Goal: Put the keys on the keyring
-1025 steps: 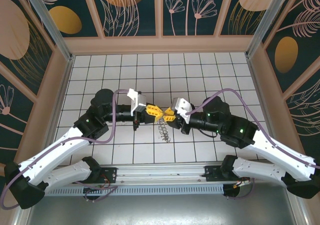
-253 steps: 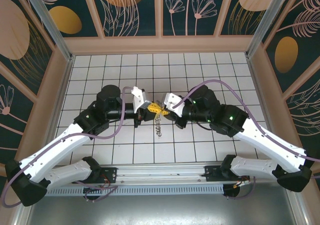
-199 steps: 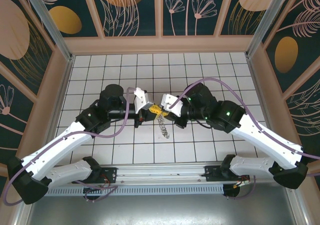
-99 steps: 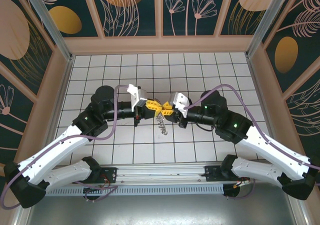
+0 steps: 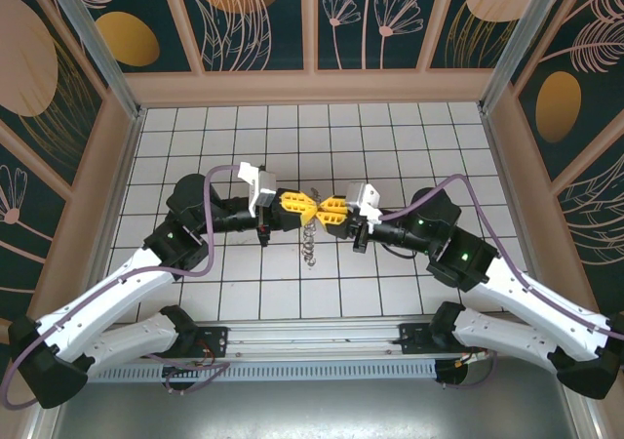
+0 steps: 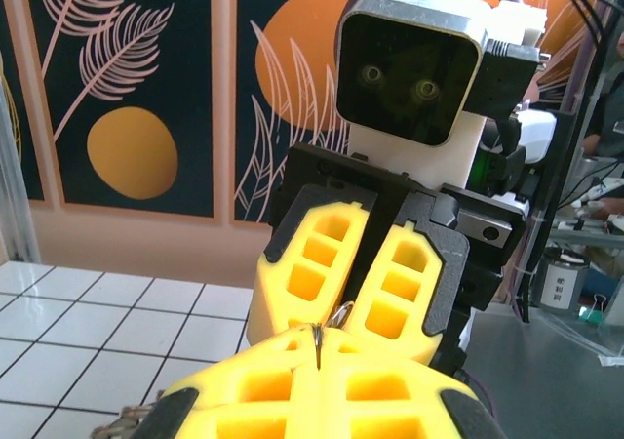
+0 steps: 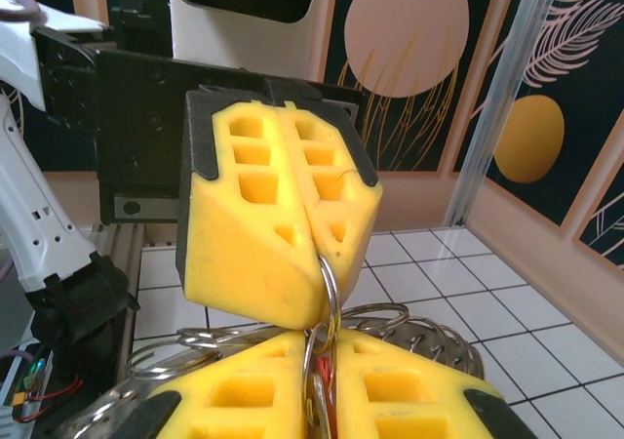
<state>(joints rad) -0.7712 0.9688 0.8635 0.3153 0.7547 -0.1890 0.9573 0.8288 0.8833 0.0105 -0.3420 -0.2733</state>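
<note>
Left tool [image 5: 302, 205]: its yellow fingers [image 7: 255, 226] were pressed together, pinching a thin wire loop of the keyring [image 5: 309, 241] at their tips.
Right tool [image 5: 324, 208]: its fingers [image 6: 400, 288] stood very near each other with only a narrow slit between them. Ring wire and a red bit of the key [image 7: 329, 415] sat in this slit, so it seemed to pinch the key.
Meeting point: both tools were tip to tip above the middle of the tabletop [image 5: 409, 137], the left one coming from the left side and the right one from the right side.
Keyring: it was held up off the tabletop between the two tools. Its loose rings hung down as a short chain just under the fingertips, toward the near edge.
Key: mostly hidden by the yellow fingers, so its shape could not be told.
</note>
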